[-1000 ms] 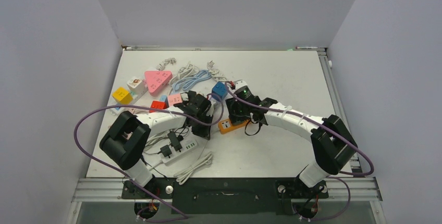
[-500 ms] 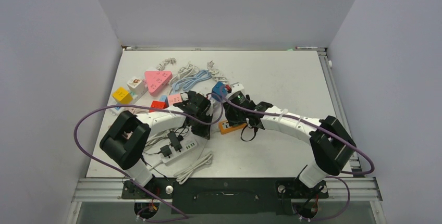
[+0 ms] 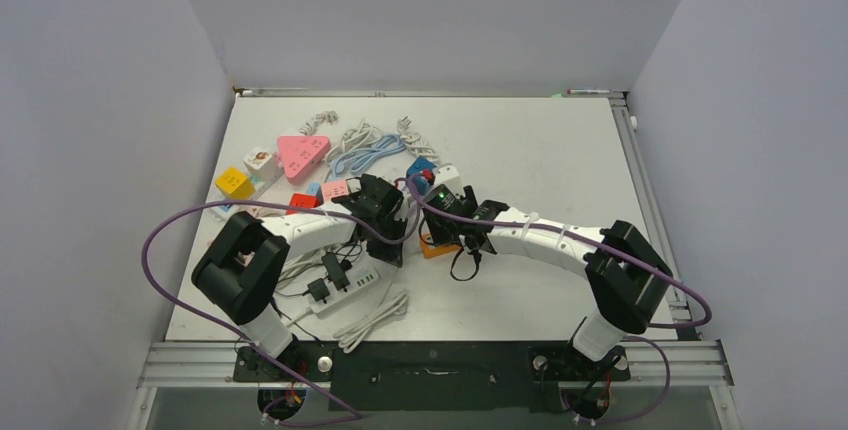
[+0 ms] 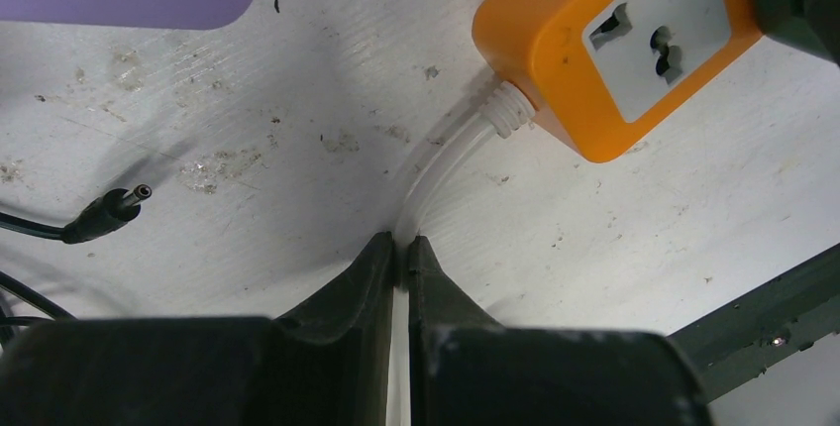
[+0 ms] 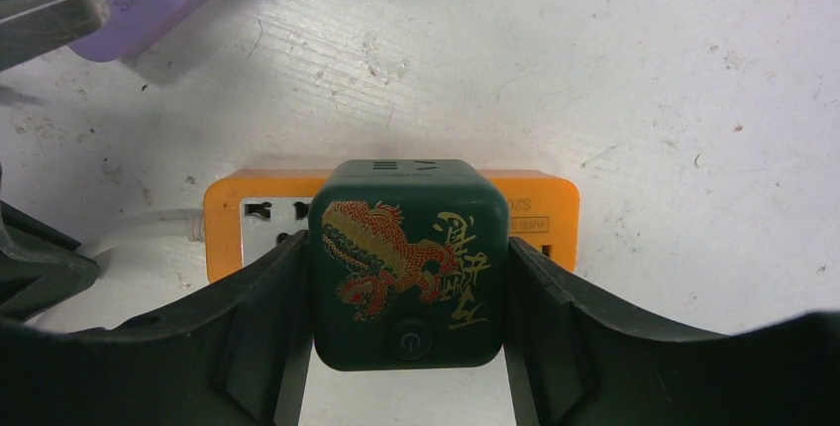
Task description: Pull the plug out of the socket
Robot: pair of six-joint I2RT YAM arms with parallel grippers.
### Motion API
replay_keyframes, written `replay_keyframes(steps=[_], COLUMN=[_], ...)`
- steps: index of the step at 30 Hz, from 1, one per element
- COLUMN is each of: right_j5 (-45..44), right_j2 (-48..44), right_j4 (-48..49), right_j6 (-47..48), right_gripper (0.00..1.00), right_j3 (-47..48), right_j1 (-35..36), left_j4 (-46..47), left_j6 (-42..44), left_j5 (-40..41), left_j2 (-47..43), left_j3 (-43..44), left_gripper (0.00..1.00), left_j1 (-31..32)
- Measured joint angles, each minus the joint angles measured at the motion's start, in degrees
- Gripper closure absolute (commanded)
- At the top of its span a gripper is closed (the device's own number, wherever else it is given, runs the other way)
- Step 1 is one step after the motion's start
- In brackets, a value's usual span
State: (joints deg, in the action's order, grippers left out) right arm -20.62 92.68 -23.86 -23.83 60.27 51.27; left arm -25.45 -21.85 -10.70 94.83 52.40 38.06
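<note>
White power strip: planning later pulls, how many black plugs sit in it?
2 in the white power strip: one black plug at its left end, another beside it. More may be hidden.

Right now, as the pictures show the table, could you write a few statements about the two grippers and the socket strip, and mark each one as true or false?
1. The right gripper is closed on the dark green plug, one finger on each side of it. True.
2. The left gripper hangs open above the strip. False: it is shut on the white cable that comes out of the orange socket strip.
3. The socket strip under the plug is blue. False: it is orange.
4. The plug carries a dragon picture and gold characters on its face. True.
5. A black barrel connector lies on the table near the left gripper, and nothing holds it. True.
</note>
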Motion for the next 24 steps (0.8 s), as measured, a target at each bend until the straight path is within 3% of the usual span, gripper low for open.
replay_keyframes(steps=[15, 24], right_j5=[14.95, 16.46], right_j2=[-1.88, -2.29], right_j4=[2.54, 3.19], right_j6=[0.66, 0.76], right_gripper=[0.95, 0.95], right_j3=[-1.49, -2.05], right_j1=[-8.68, -9.49], left_j4=[-0.04, -0.04], left_j6=[0.22, 0.28], left_j5=[0.07, 0.09], left_j2=[0.66, 0.68], left_j3=[0.76, 0.79], left_gripper=[1.00, 1.00], left_j1=[0.00, 0.00])
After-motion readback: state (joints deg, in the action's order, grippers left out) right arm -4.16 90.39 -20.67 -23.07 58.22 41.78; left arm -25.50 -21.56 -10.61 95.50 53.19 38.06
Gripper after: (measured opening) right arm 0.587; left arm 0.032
